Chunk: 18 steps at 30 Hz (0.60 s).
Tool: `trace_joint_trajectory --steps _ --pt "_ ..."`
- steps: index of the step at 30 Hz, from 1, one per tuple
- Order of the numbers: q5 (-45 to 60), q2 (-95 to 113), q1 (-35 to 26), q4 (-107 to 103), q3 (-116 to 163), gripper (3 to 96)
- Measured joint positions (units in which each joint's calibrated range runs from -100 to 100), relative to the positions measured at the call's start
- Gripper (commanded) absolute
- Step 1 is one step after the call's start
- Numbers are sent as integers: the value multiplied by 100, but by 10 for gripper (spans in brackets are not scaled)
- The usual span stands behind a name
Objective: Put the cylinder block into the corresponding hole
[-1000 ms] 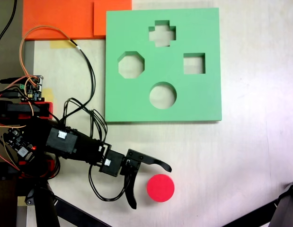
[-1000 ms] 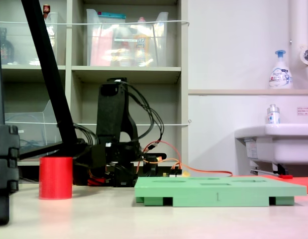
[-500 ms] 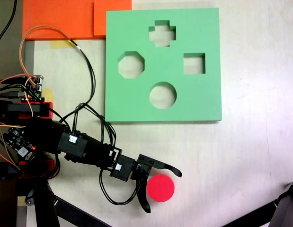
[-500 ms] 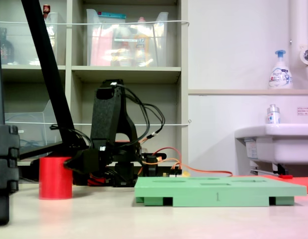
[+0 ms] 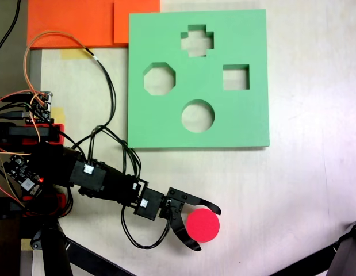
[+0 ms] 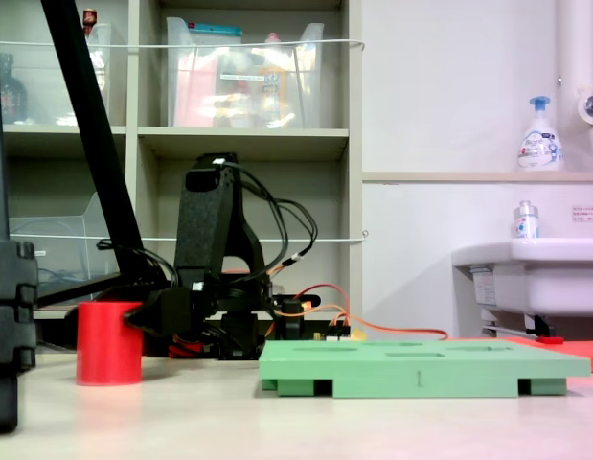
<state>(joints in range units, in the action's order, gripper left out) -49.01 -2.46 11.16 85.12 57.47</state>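
We see the black pincer (image 5: pixel 201 230) around the short red-pink foam cylinder (image 5: pixel 202 225) — fingers apparently touching it — on the pale desk (image 5: pixel 293 190).

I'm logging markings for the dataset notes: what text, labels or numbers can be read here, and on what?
"1": a small dark mark like this digit on the front edge of the green board, second exterior view.
Pump bottle label: too blurred to read.
Small bottle on the sink: too small to read.
Wall sign: unreadable.
Shelf containers: blurred.
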Motion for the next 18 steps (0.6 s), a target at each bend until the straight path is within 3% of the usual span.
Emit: trace_joint_trajectory --steps 10,18 --pt "78 260 -29 10 343 385" --pt "83 2339 -391 -548 774 385"
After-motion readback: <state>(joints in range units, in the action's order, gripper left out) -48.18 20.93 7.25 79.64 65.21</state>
